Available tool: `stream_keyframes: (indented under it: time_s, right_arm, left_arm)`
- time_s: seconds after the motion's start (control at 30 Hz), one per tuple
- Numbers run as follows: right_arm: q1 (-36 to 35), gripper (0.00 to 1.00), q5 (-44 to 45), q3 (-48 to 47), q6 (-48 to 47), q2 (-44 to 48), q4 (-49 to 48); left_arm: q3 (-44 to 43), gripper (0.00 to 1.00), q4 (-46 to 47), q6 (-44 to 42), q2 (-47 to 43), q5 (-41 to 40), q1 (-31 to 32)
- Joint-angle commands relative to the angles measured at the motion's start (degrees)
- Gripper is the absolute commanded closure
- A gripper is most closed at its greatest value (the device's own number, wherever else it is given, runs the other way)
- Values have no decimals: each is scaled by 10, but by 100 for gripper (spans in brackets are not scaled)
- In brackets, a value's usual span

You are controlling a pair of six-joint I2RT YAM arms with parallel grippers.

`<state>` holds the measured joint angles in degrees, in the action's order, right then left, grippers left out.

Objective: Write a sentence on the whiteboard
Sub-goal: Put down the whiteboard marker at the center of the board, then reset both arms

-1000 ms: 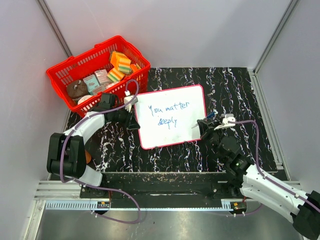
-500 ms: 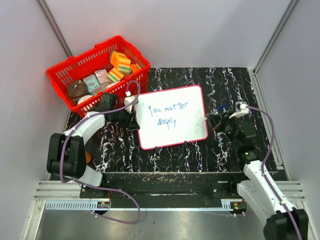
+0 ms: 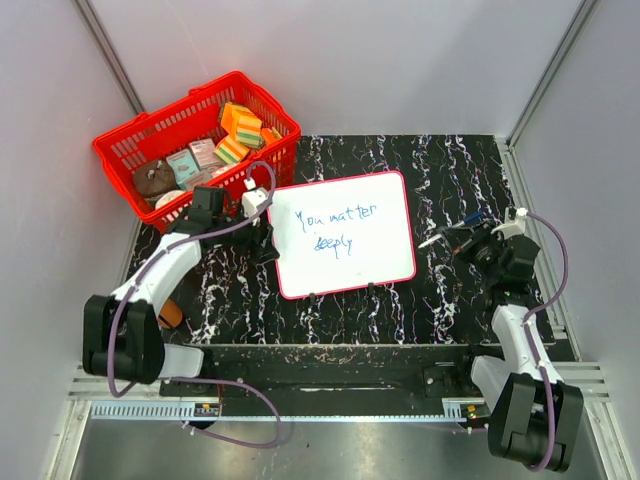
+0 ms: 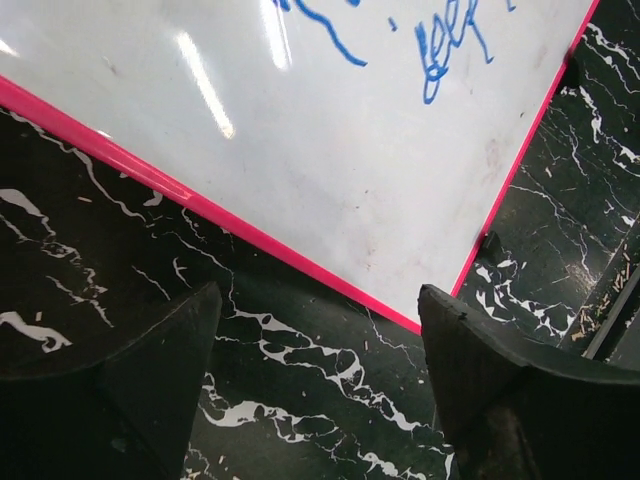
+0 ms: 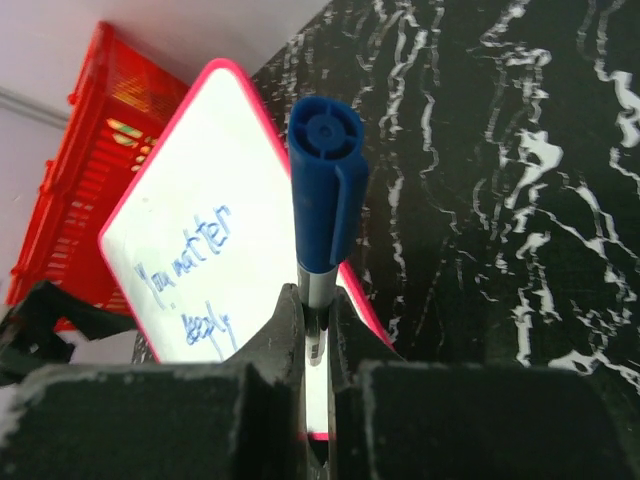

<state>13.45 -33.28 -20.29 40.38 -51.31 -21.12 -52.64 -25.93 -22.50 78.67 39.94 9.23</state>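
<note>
Red-framed whiteboard (image 4: 330, 180) just ahead of the left gripper (image 4: 320, 300) (jaws wide apart)

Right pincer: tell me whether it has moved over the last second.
Yes. The right pincer, shut on the marker, has drawn rightward, away from the whiteboard's right edge.

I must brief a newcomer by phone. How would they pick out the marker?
On the black marbled table, look right of the red-framed whiteboard. The right gripper is shut on the marker: the only slim stick there, with a blue cap.
</note>
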Motion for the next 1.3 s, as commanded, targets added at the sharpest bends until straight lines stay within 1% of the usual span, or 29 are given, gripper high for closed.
stream_keyframes:
  time_s: [0.0, 0.07, 0.1, 0.13, 0.17, 0.2, 0.27, 0.33, 0.37, 0.43, 0.47, 0.5, 0.57, 0.6, 0.63, 0.77, 0.8, 0.87, 0.9, 0.93, 0.97, 1.0, 1.03, 1.1, 1.13, 1.27]
  right_arm:
    - [4, 100, 49, -40, -35, -39, 69]
    - [4, 100, 47, -48, -40, -75, 82]
    - [4, 100, 40, -56, -41, -118, 82]
    - [5, 100, 37, -61, -42, -141, 86]
    - [5, 100, 33, -65, -41, -165, 86]
    - [5, 100, 23, -75, -43, -211, 85]
    - [5, 100, 22, -83, -43, -250, 83]
    - [7, 93, 17, -81, -34, -298, 61]
    - [8, 82, 15, -82, -30, -310, 55]
    - [9, 67, 15, -80, -24, -330, 44]
    - [9, 51, 17, -79, -22, -332, 43]
    - [9, 43, 27, -77, -21, -327, 44]
    - [9, 22, 39, -80, -22, -316, 63]
    - [9, 0, 47, -85, -24, -309, 73]
    - [9, 0, 69, -88, -28, -288, 100]
    - [9, 0, 116, -97, -31, -217, 147]
    - [9, 0, 141, -105, -36, -187, 159]
    - [9, 0, 166, -116, -57, -153, 200]
    - [9, 0, 198, -127, -66, -137, 208]
    - [9, 0, 213, -133, -73, -103, 246]
    - [8, 0, 231, -138, -93, -86, 259]
    - [9, 0, 262, -142, -102, -51, 269]
    - [8, 0, 277, -144, -110, -33, 281]
    - [8, 0, 313, -144, -135, 1, 291]
    - [8, 0, 320, -145, -144, 32, 297]
    - [8, 0, 356, -125, -196, 104, 283]
  left_arm:
    - [8, 14, 18, -3, -77, -16, 1]
    - [9, 7, 18, 3, -115, -26, 1]
    - [9, 5, 17, 5, -127, -29, 1]
    - [6, 1, 17, 6, -150, -33, 1]
    - [4, 1, 14, 9, -162, -38, 1]
    - [0, 1, 10, 12, -183, -42, 1]
    - [-15, 1, -2, 18, -201, -49, 1]
    - [-22, 1, -6, 33, -226, -44, 1]
    - [-28, 1, -9, 38, -233, -40, 1]
    - [-31, 1, -16, 43, -249, -26, 1]
    - [-33, 1, -18, 42, -252, -29, 1]
    - [-33, 1, -25, 44, -256, -32, 1]
    - [-38, 1, -34, 61, -267, -44, 1]
    - [-43, 1, -45, 64, -268, -45, 1]
    - [-44, 1, -46, 72, -275, -51, 1]
    - [-36, 1, -29, 101, -295, -79, 1]
    - [-32, 1, -12, 108, -299, -86, 1]
    - [-13, 1, 10, 132, -309, -121, 1]
    - [-8, 1, 38, 140, -310, -136, 1]
    - [4, 1, 47, 155, -311, -178, 2]
    - [9, 1, 57, 165, -310, -198, 1]
    - [13, 1, 75, 170, -306, -218, 2]
    - [17, 1, 83, 177, -302, -252, 2]
    - [29, 1, 103, 183, -297, -283, 2]
    - [33, 1, 111, 189, -295, -318, 2]
    - [74, 1, 154, 194, -293, -374, 2]
